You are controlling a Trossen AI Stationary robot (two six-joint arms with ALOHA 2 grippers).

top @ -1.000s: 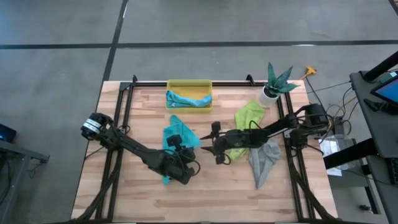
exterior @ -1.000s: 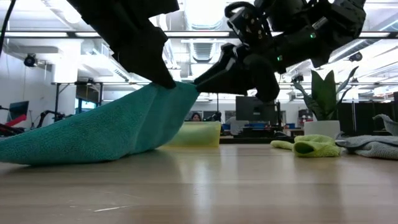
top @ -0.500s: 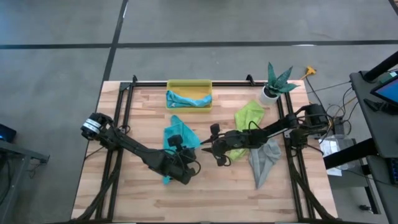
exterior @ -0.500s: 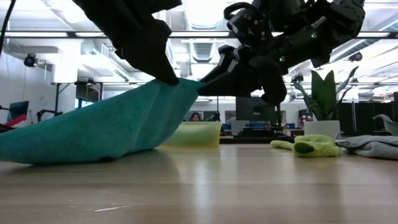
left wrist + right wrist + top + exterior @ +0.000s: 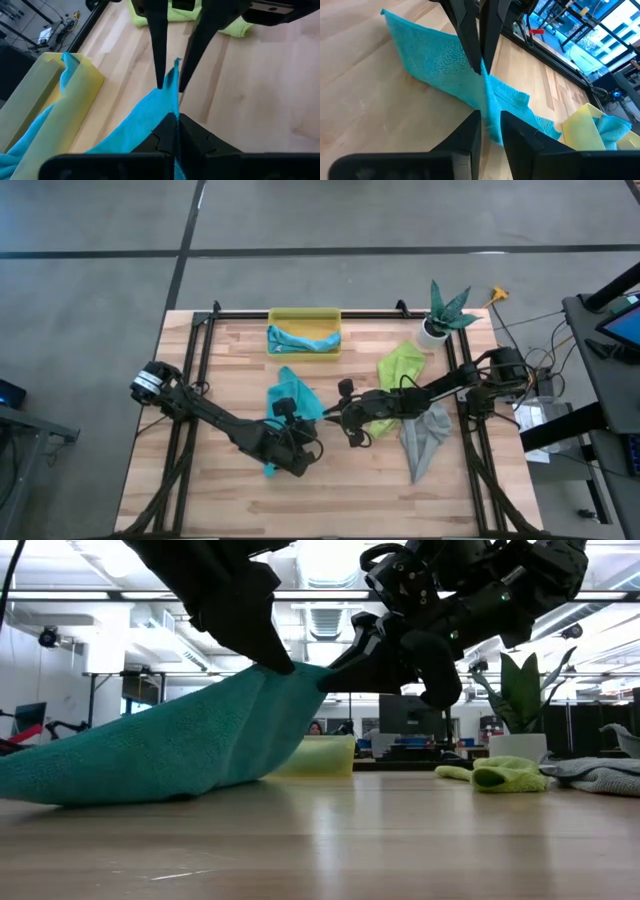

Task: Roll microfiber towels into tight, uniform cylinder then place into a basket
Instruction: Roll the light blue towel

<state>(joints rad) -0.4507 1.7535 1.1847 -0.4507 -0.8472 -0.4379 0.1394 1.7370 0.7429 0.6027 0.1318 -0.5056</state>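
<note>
The teal towel lies near the table's middle. One edge is raised into a peak, and its far end rests on the wood. My left gripper is shut on the raised edge. My right gripper faces it from the right and is closing on the same edge next to it. The yellow basket stands at the far edge with a light blue towel in it. The lime green towel and the grey towel lie flat on the right. My left gripper pinches the teal towel's raised edge between its two shut fingers, coming at a slant from the table's near left. The held part is lifted, and the cloth slopes down from it to the table. My right gripper has the towel's upstanding corner between its two fingertips, coming nearly level from the table's right. The cloth fills the narrow gap. This corner is lifted clear, just beyond my left gripper's fingers.
A white pot with a green plant stands at the far right corner. A black frame rail runs along the far edge behind the basket. Bare wood lies toward the near edge.
My right gripper's fingers have closed in on the teal towel's raised corner while the arm stayed in place. The towel's peak has been drawn slightly toward the right gripper. The towel's lower end has stayed on the table.
</note>
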